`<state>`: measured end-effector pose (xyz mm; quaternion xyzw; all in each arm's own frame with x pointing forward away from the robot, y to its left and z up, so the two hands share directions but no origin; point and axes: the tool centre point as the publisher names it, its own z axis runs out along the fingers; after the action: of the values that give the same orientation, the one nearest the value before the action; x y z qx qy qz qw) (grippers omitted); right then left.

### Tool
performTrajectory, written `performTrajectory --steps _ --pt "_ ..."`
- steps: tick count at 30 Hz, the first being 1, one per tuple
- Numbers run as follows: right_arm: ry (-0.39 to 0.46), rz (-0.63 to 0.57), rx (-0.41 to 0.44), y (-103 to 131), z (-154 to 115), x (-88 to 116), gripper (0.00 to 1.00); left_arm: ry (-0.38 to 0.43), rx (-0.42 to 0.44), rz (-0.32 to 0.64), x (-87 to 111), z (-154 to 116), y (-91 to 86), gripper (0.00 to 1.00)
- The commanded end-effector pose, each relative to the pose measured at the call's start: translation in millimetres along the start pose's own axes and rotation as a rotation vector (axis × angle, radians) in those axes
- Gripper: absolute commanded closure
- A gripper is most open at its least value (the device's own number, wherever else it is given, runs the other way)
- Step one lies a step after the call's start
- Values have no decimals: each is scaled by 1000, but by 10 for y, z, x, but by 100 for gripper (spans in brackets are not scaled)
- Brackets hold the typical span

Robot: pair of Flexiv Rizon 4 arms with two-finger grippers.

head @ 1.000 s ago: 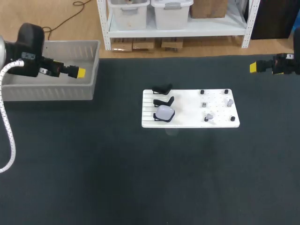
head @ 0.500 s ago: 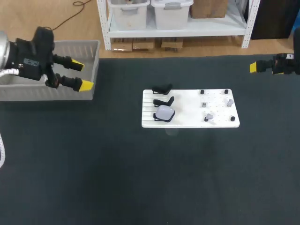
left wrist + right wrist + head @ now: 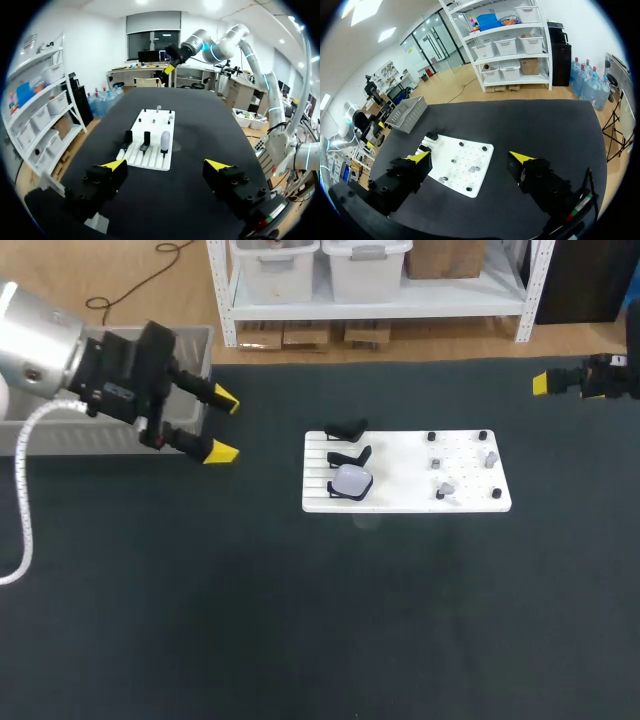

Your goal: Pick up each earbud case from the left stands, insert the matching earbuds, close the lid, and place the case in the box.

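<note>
Head view | left hand (image 3: 225,428) spread — box (image 3: 85,437) beside; case (image 3: 351,480) on stand (image 3: 337,491)

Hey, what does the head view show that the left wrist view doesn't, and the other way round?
Only the head view shows the left gripper joined to the arm's grey body. Only the left wrist view shows the right arm along its length, with the right gripper over the table's far end. Both show the white board, the pale earbud case on its stand, two empty black stands, and the open left gripper.
</note>
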<state>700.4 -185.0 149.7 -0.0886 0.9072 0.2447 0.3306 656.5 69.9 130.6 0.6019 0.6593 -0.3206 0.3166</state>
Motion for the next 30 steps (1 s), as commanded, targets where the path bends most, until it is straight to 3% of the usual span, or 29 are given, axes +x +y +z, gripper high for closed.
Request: performTrajectory --steps 1,6,17,30 --pt "1 -1 -1 -3 -3 -1 0 -2 76 5 28 169 69 0" --pt "1 -1 -1 -3 -3 -1 0 -10 67 50 43 333 -3 0" --pt "1 -1 -1 -3 -3 -1 0 -67 131 85 8 725 -159 0" --pt "1 -1 -1 -3 -3 -1 0 -68 165 90 35 1059 -166 0"
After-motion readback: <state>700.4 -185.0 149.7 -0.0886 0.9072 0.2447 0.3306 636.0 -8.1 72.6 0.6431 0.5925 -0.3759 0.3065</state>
